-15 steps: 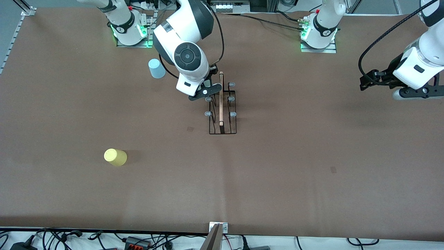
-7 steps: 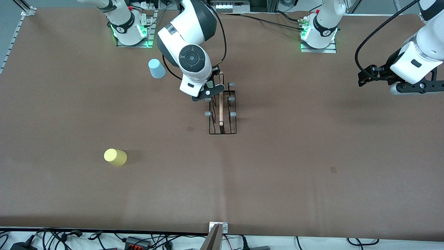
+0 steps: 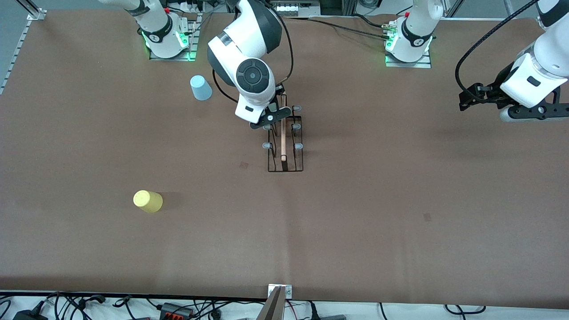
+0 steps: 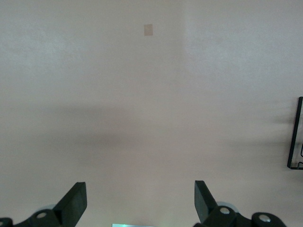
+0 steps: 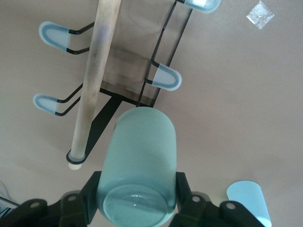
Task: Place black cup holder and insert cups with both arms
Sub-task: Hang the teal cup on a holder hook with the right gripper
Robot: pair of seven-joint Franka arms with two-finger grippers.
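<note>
Cup placement on the rack is the step in hand, by the look of it. Right gripper point(image 5: 137, 198) is clamped on the pale grey-green cup point(image 5: 139, 165), which it carries upside down over the end of the black cup holder point(image 3: 285, 146) farthest from the front camera. In the right wrist view the nearest free pale-tipped peg point(image 5: 166, 78) lies just ahead of the cup, beside the wooden bar handle point(image 5: 94, 80). The handle's long axis runs from the robots' bases toward the front camera, with pegs along both sides.

All visible pegs are bare (no cup seated yet). The light blue cup point(image 3: 201, 87) stands on the table toward the right arm's end, near that arm's base; the yellow cup point(image 3: 148, 201) lies much nearer the front camera.

Left gripper point(image 4: 137, 208) waits with fingers spread apart, holding nothing, over bare table at the left arm's end, well apart from the holder. The right arm is the nearer to every cup.
</note>
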